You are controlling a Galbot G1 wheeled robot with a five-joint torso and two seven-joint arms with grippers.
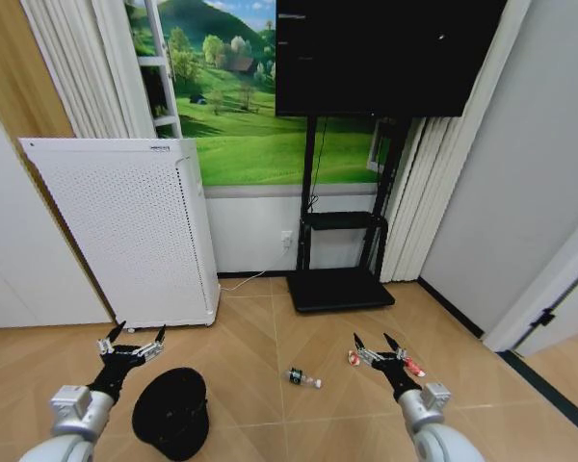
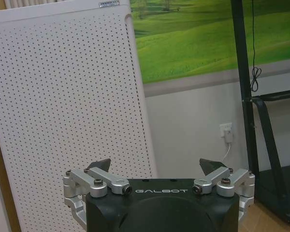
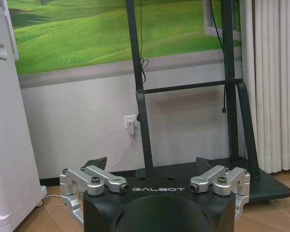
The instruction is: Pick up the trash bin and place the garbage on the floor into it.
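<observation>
On floor, trash bin beside white unit, bottle nr TV stand.

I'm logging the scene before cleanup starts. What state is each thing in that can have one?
trash bin: upright on the floor, mouth open, black liner at the rim, not held.
bottle: lying on its side on the floor.
red-and-white wrappers: on the floor by the right gripper.
left gripper: open, empty, raised beside the bin.
right gripper: open, empty.
TV screen: dark.
</observation>
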